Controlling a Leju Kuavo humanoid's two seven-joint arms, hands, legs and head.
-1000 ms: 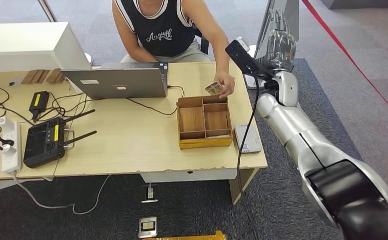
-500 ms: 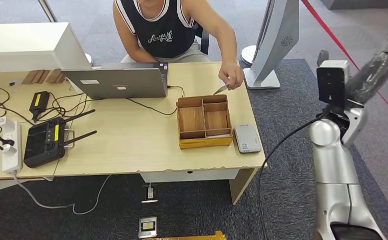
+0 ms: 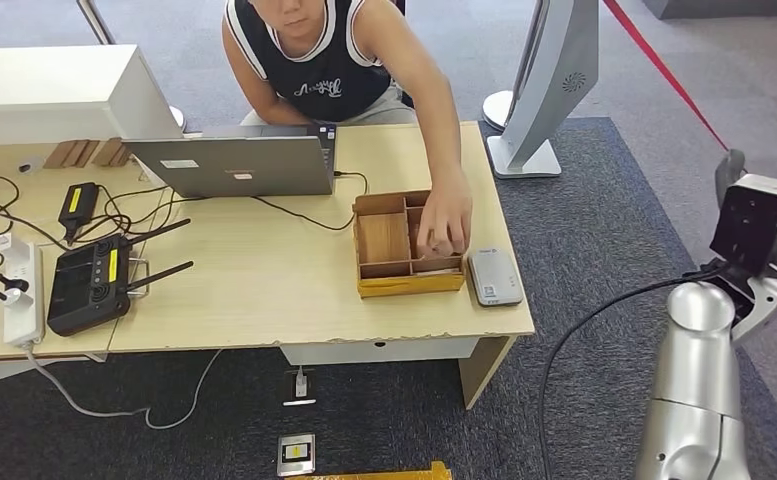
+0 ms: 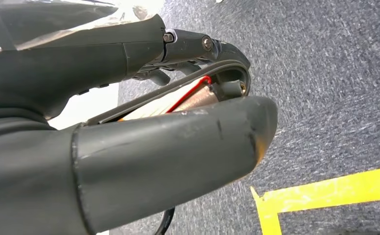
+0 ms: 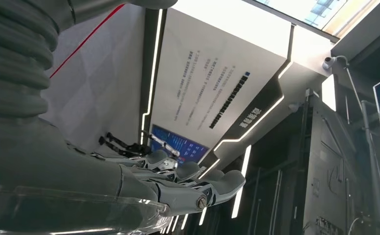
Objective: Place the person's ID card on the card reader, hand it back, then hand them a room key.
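Observation:
The person's hand point(image 3: 446, 222) reaches down into the right side of the wooden divided box point(image 3: 384, 240) on the desk; no card is visible in it now. The grey card reader point(image 3: 494, 277) lies on the desk just right of the box. My right arm point(image 3: 699, 370) stands well off the desk's right end, over the carpet. In the right wrist view my right hand point(image 5: 178, 181) points up toward a lit wall sign, fingers stretched out and holding nothing. My left hand point(image 4: 168, 98) hangs over grey carpet, thumb point(image 4: 178, 147) and fingers apart, nothing held.
A laptop point(image 3: 234, 165), a black remote controller, cables and a power strip point(image 3: 19, 295) fill the desk's left half. A grey stand point(image 3: 549, 85) rises behind the desk's right corner. Yellow tape point(image 4: 324, 193) marks the floor.
My right arm has swung away from the desk's far right corner, out and down to the right. The person's hand, which held a card by the box's far edge, moved into the box.

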